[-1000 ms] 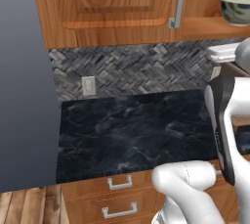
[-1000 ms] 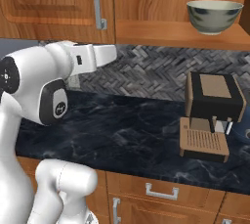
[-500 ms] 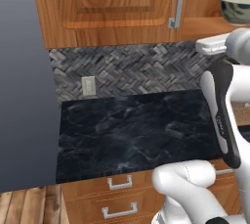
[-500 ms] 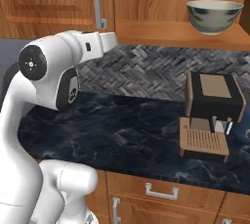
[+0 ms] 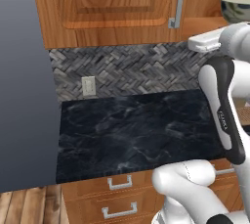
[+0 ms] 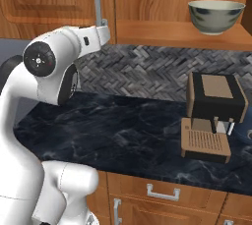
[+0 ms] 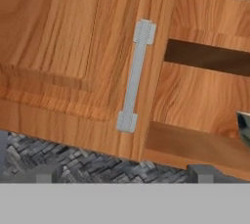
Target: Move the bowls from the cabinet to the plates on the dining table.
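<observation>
- One bowl [image 6: 216,16] sits upright on the open wooden shelf [image 6: 177,35] of the cabinet [image 5: 112,8], off to the right of the closed door. In the left base view just its edge pokes in at the top right corner, and in the hand view there's only a sliver of it at the right edge.
- The closed door has a grey bar handle [image 7: 136,75] running along its right side; the hand view looks pretty much straight at that handle, a bit tilted.
- The pincer [image 7: 122,174] is released, jaws spread wide with nothing between them. Its two dark tips [image 7: 45,173] barely peek up at the bottom of the hand view, in front of the herringbone backsplash [image 5: 132,69] and the bottom of the door.
- The arm is raised up near the cabinet door's lower edge, its white wrist end just under the handle in both base views.
- Below, the dark marble counter [image 5: 132,130] carries a brown-and-black coffee machine [image 6: 212,116] on the right side, roughly underneath the bowl's shelf.
- There's a wall socket [image 5: 88,85] on the backsplash to the left, and drawers [image 5: 119,183] under the counter.
</observation>
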Controlling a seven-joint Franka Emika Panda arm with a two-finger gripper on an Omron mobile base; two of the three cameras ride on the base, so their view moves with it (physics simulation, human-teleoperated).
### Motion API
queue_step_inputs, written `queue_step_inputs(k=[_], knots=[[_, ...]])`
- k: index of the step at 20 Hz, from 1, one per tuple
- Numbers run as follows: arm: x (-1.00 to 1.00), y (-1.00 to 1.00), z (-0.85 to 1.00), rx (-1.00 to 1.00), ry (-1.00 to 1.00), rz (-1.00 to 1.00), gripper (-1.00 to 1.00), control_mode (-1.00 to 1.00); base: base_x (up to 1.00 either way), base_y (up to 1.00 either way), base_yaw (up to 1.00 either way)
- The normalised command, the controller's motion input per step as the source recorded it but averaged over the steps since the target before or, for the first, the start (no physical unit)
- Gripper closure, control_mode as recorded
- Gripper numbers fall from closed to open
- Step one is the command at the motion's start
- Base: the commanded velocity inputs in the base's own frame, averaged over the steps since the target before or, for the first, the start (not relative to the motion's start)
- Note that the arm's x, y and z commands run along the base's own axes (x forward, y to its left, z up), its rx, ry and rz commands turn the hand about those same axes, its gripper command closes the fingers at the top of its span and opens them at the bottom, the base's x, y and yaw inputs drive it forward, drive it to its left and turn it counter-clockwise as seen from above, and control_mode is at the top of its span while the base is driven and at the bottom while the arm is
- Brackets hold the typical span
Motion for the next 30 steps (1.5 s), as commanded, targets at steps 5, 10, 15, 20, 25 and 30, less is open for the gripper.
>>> queue_step_inputs(k=[5,10,15,20,25,30], knots=[[0.00,0.06,0.15,0.00,-0.06,0.03,-1.00,-1.00,0.00,0.00,0.00],[0.00,0.04,0.20,0.00,-0.07,0.00,-1.00,-1.00,0.00,0.00,0.00],[0.04,0.05,0.10,0.00,-0.05,0.00,-1.00,-1.00,0.00,0.00,0.00],[0.18,0.00,0.01,0.00,-0.03,0.00,-1.00,-1.00,0.00,0.00,0.00],[0.28,0.03,0.00,0.00,-0.01,0.00,-1.00,-1.00,0.00,0.00,0.00],[0.29,0.10,0.00,0.00,0.00,0.02,-1.00,-1.00,0.00,0.00,0.00]])
